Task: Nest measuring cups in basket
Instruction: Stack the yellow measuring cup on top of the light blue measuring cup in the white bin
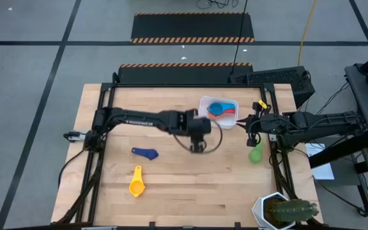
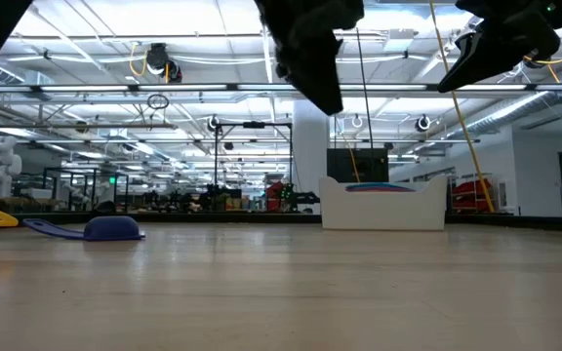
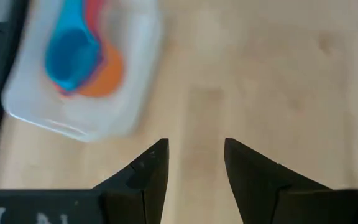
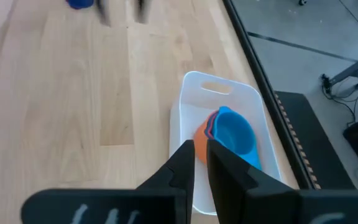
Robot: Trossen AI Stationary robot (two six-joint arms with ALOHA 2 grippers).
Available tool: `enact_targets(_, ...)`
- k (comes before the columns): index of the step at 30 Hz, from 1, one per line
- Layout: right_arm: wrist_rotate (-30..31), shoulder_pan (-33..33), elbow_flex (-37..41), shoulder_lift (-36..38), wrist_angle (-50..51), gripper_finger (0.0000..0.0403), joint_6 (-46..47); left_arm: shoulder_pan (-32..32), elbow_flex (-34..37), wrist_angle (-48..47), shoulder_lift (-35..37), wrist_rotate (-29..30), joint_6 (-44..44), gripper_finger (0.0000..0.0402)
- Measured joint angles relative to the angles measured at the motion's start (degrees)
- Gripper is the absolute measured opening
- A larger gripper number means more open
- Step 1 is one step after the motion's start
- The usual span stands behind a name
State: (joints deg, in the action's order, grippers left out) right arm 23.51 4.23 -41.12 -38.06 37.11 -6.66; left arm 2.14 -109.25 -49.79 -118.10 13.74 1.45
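No readable brand or label anywhere; the pale marks on the wrist mounts can't be made out.

Near edge of the wooden surface (image 1: 190, 185): white pot with a cactus (image 1: 283, 211) at the right corner. Yellow plastic measuring cup (image 1: 137, 182) sits left of centre, the navy plastic measuring cup (image 1: 145, 153) just beyond it, upside down going by the low view. Green plastic measuring cup (image 1: 255, 152) lies near the right edge.

Left hand (image 1: 199, 144) hangs over mid-surface, raised clear of the wood, fingers (image 3: 148, 171) apart with a moderate gap, nothing between them. The navy cup is off to its left, the basket beyond it and slightly right, close but not touching.

Right hand (image 1: 253, 130) is beside the basket's right end, fingers (image 4: 182, 165) nearly together with only a thin slit, holding nothing visible. Green cup lies just on its near side.

Small white rectangular plastic basket (image 1: 204, 104) sits toward the far edge. Inside it: light blue plastic cup (image 4: 235, 135) on top, orange plastic cup (image 4: 201, 138) under it, red edge showing between. Stacked, handles pointing roughly the same way.
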Motion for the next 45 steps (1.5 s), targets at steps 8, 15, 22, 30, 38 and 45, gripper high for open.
enact_targets(8, 0.0, 0.0, 0.0, 0.0, -2.0, 0.0034, -0.2, 7.2, 0.0, -10.6, 0.1, 0.1, 4.4, 0.0159)
enact_targets(15, 0.0, 0.0, 0.0, -0.1, -2.6, 0.0034, 0.2, 11.3, 3.6, -10.7, 0.2, 0.3, 7.9, 0.0159)
enact_targets(22, -0.1, 0.0, 0.0, -1.4, -4.8, 0.0034, 0.1, 14.7, 12.0, -10.5, 2.8, 0.5, 13.2, 0.0159)
enact_targets(30, -1.6, 0.0, 0.0, -4.1, -9.5, 0.0034, -2.5, 20.3, 23.9, -12.7, 14.7, 0.7, 19.5, 0.0159)
enact_targets(38, -1.3, 0.0, 0.0, -6.1, -10.2, 0.0034, -4.6, 24.4, 38.7, -13.5, 27.1, -1.7, 44.9, 0.0159)
enact_targets(45, -1.4, 0.0, 0.0, -6.4, -10.7, 0.0034, -3.1, 28.8, 47.3, -13.4, 30.2, -6.7, 62.2, 0.0159)
